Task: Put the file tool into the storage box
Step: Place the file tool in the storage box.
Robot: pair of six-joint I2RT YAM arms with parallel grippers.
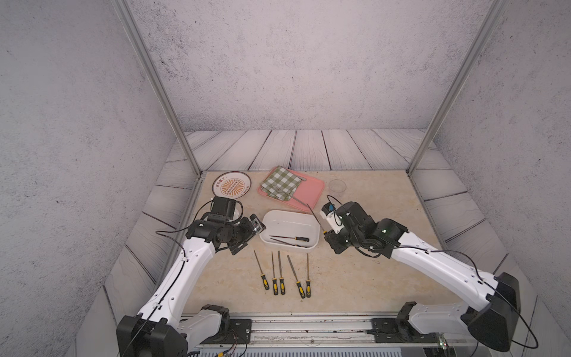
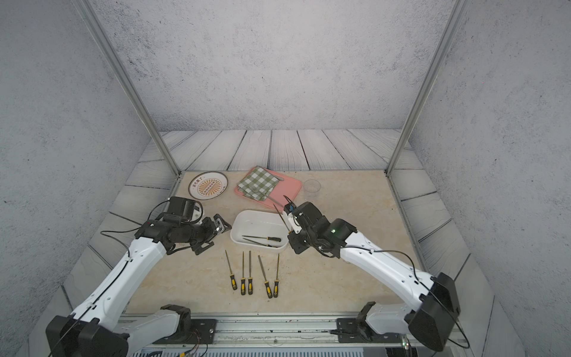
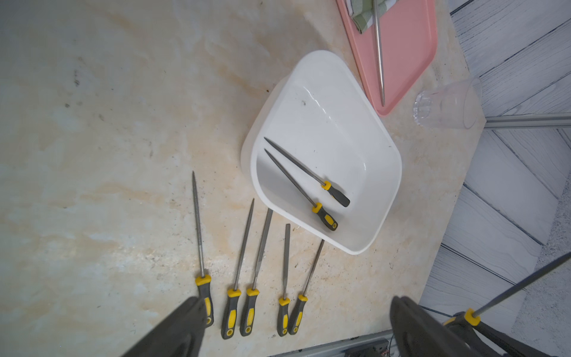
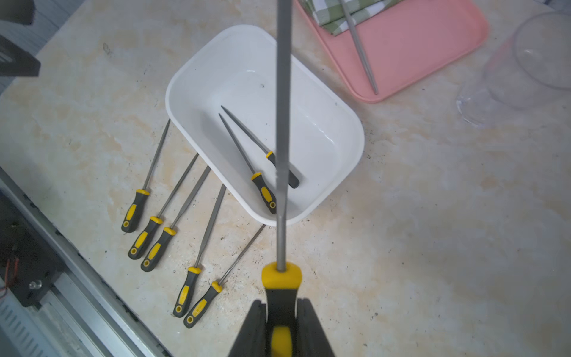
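Your right end effector (image 4: 279,312) grips the yellow-and-black file (image 4: 281,123) by its handle just beside the white storage box (image 4: 200,77), so next swing it over the box, lower, and release.

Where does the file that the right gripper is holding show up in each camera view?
Both top views: the held file slants at the right end of the storage box.
Left wrist: its shaft slants over the floor planks.
Right wrist: its shaft runs mid-picture, crossing the box.
Shared landmark: the white storage box.
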